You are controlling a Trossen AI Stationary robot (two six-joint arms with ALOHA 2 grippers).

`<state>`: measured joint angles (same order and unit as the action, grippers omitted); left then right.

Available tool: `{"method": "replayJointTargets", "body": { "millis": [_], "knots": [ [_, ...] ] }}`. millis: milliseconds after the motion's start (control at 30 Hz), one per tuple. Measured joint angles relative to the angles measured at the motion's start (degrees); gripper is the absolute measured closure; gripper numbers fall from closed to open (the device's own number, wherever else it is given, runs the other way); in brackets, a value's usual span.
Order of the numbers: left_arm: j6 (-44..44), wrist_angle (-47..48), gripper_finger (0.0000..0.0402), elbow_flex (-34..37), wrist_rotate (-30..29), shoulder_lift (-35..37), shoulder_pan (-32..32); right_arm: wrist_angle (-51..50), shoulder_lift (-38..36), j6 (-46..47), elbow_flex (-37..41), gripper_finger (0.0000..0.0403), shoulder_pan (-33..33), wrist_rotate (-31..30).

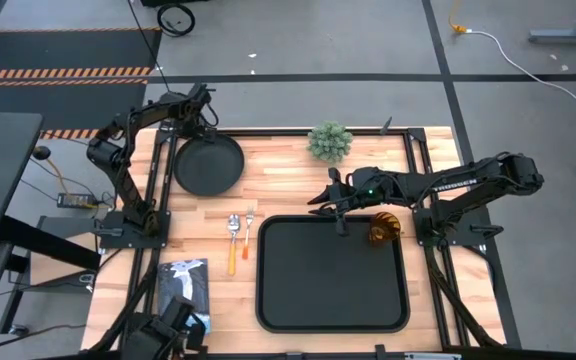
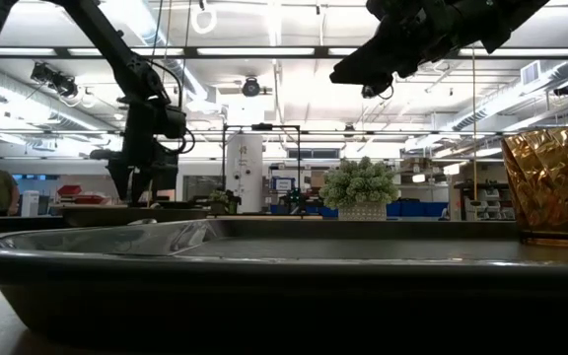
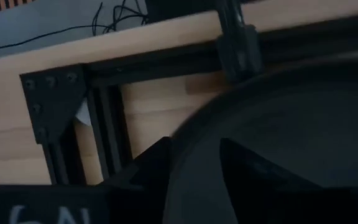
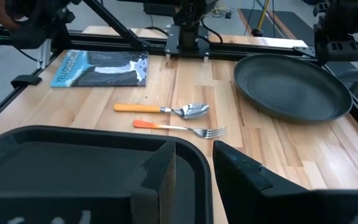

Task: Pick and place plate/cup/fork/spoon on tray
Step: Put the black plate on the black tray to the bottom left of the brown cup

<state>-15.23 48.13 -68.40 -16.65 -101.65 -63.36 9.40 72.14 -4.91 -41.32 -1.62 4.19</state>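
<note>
The round black plate point(image 1: 210, 166) lies flat on the table at the far left. My left gripper point(image 3: 194, 146) points down at the plate's far-left rim point(image 3: 188, 162), open, one finger outside the rim and one over the plate's inside. The spoon point(image 4: 188, 111) and the fork point(image 4: 209, 132) lie side by side on the wood between the plate and the black tray point(image 1: 268, 300). The amber cup point(image 1: 385, 229) stands in the tray's far right corner. My right gripper point(image 1: 320, 203) hovers open over the tray's far rim, nothing between its fingers.
A small potted plant point(image 1: 330, 142) stands at the table's far edge. A blue booklet point(image 1: 186, 285) lies at the near left. Black frame rails point(image 1: 158, 190) run along the table's sides. Bare wood shows between the plate and the tray.
</note>
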Motion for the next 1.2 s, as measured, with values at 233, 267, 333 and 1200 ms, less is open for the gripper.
{"method": "replayJointTargets", "body": {
  "millis": [233,267,333,1200],
  "knots": [
    [0.61,1.30,0.0256,-0.02,-3.84,0.00,2.21,0.43,0.00,-0.72,0.00,0.0288,0.06,-0.01],
    [0.60,1.36,0.0256,-0.02,-2.79,0.00,2.06,0.65,0.00,-0.68,0.00,0.0288,0.06,-0.02],
    [1.18,1.38,0.0256,-0.02,-0.95,0.00,2.31,0.61,0.00,-0.68,0.00,0.0288,0.10,0.00],
    [11.91,-4.19,0.0256,0.52,6.32,-6.96,28.16,0.43,0.00,-0.23,0.02,0.0289,1.25,0.43]
  ]
}}
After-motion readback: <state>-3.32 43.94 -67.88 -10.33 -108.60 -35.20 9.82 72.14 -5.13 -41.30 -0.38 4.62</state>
